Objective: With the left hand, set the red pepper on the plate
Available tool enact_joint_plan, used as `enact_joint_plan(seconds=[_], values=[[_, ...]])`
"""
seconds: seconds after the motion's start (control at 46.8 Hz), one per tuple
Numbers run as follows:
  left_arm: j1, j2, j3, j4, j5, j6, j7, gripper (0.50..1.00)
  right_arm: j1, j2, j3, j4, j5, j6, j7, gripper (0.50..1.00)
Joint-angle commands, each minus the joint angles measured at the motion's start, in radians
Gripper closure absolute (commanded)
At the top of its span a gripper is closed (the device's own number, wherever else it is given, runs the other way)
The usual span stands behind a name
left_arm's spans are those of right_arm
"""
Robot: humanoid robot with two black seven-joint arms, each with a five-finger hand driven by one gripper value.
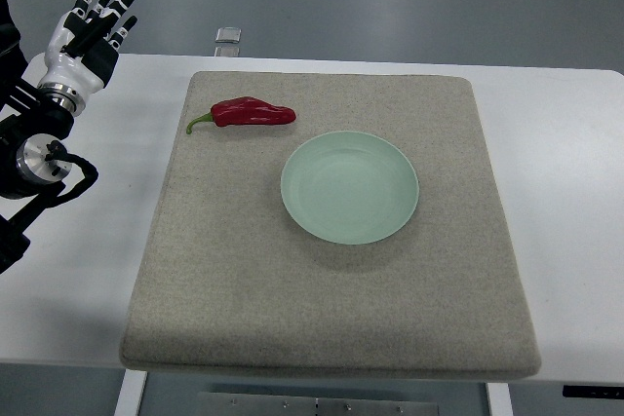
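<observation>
We see the red pepper (252, 112) lying on the grey mat (224, 270), just beside the upper-left rim of the pale green plate (322, 216) and not touching it. Our left hand (90, 28) hovers over the white desk's (565, 192) far-left corner, fingers extended and apart, holding nothing.

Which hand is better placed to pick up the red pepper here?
Left. The left hand hangs open near the mat's far left corner, on the red pepper side; no right hand shows.
</observation>
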Motion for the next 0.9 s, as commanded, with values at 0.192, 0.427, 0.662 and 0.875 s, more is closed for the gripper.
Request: enact_joint_plan(seconds=[0.192,0.427,0.662,0.875], values=[[-0.007,-0.001,-0.001,0.0,0.0,0.001,0.0,0.5,0.0,0.0,0.0,0.0,-0.001,0.0,0.0,0.572],[-0.01,-0.006,0.001,0.0,-0.002,0.0,0.0,0.5,0.0,0.0,0.0,0.0,-0.001,0.0,0.0,0.572],[-0.027,-0.011,0.001,0.006,-0.003,-0.043,0.0,0.5,0.0,0.0,0.0,0.0,-0.001,0.0,0.0,0.572],[-0.027,-0.012,0.005,0.012,-0.002,-0.069,0.0,0.5,0.0,0.0,0.0,0.0,0.001,0.0,0.0,0.572]])
